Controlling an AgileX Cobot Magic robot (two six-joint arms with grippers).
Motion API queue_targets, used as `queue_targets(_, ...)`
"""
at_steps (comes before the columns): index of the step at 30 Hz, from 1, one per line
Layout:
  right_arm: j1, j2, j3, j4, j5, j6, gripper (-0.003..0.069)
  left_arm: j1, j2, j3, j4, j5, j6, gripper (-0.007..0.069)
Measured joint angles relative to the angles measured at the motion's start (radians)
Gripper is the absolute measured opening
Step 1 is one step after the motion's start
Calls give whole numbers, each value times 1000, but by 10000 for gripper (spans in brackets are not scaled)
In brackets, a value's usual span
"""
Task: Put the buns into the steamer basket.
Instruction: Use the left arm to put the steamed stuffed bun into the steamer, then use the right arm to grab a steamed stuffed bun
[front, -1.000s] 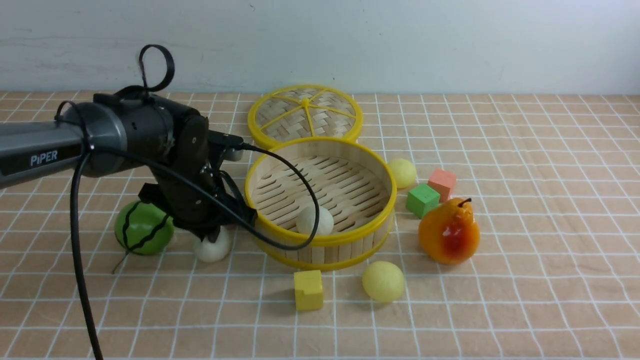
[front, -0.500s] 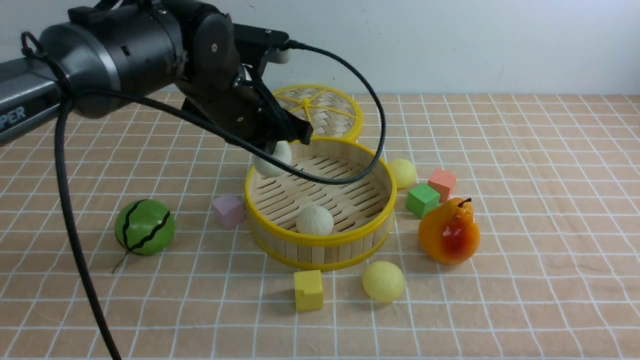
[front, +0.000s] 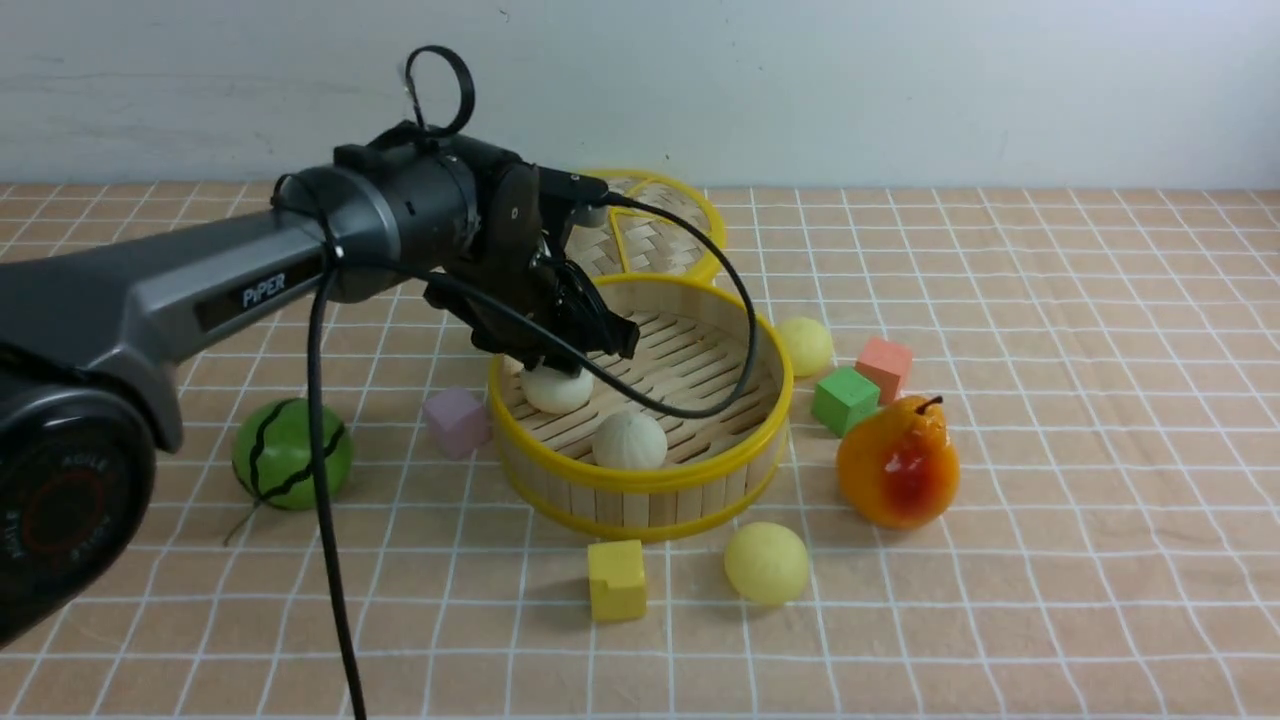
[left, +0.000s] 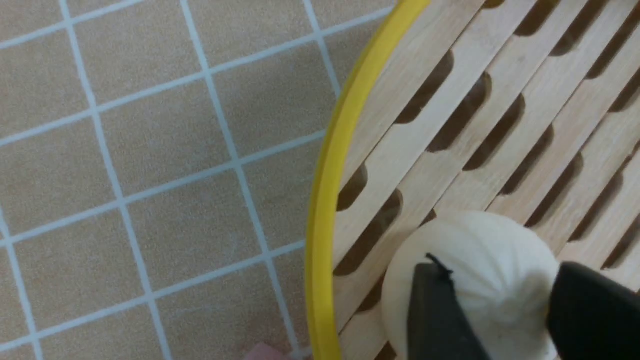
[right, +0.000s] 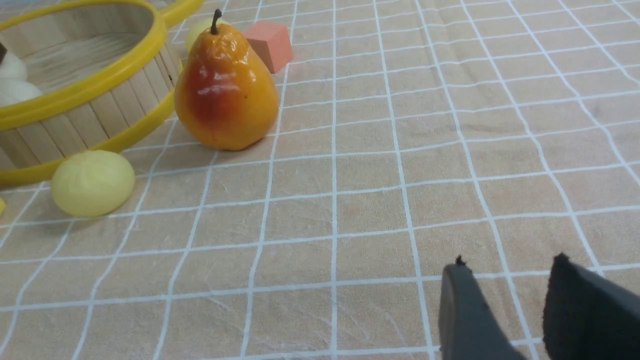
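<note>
The steamer basket (front: 640, 482) (left: 320, 200) (right: 100, 85) stands mid-table. Two off-white buns lie on its slatted floor: one near the front wall (front: 630, 440), the other (front: 557, 388) (left: 475, 240) at the left side. My left gripper (front: 568, 366) (left: 495, 265) hangs just above that second bun, open, its fingers straddling it. One pale yellow bun (front: 766, 562) (right: 92, 182) lies on the cloth in front of the basket. Another (front: 805, 345) lies at its right. My right gripper (right: 509, 260) shows only in its wrist view, open over bare cloth.
The woven lid (front: 650, 225) lies behind the basket. A green watermelon ball (front: 290, 452) and a pink cube (front: 456, 420) sit to the left. An orange pear (front: 898, 462), a green cube (front: 845, 400) and a salmon cube (front: 885, 368) sit to the right. A yellow cube (front: 616, 578) lies in front.
My left gripper lifted an off-white bun from beside the watermelon ball, carried it over the rim, lowered it onto the basket floor and opened.
</note>
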Motion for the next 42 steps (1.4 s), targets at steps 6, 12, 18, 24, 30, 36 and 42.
queue_targets(6, 0, 0, 0, 0, 0, 0, 241, -39, -158, 2, 0, 132, -9, 493)
queue_targets(12, 0, 0, 0, 0, 0, 0, 241, -100, -451, 117, -6, 160, -55, 179)
queue_targets(18, 0, 0, 0, 0, 0, 0, 241, -112, -824, 480, -16, 21, -139, -13)
queue_targets(24, 0, 0, 0, 0, 0, 0, 241, -112, -1312, 985, -35, -250, -185, -13)
queue_targets(30, 0, 0, 0, 0, 0, 0, 241, -112, -1721, 1372, -46, -490, -203, -13)
queue_targets(36, 0, 0, 0, 0, 0, 0, 241, -112, -1920, 1568, -46, -512, -235, -13)
queue_targets(42, 0, 0, 0, 6, -10, 4, 241, -112, -1973, 1625, -46, -567, -237, -13)
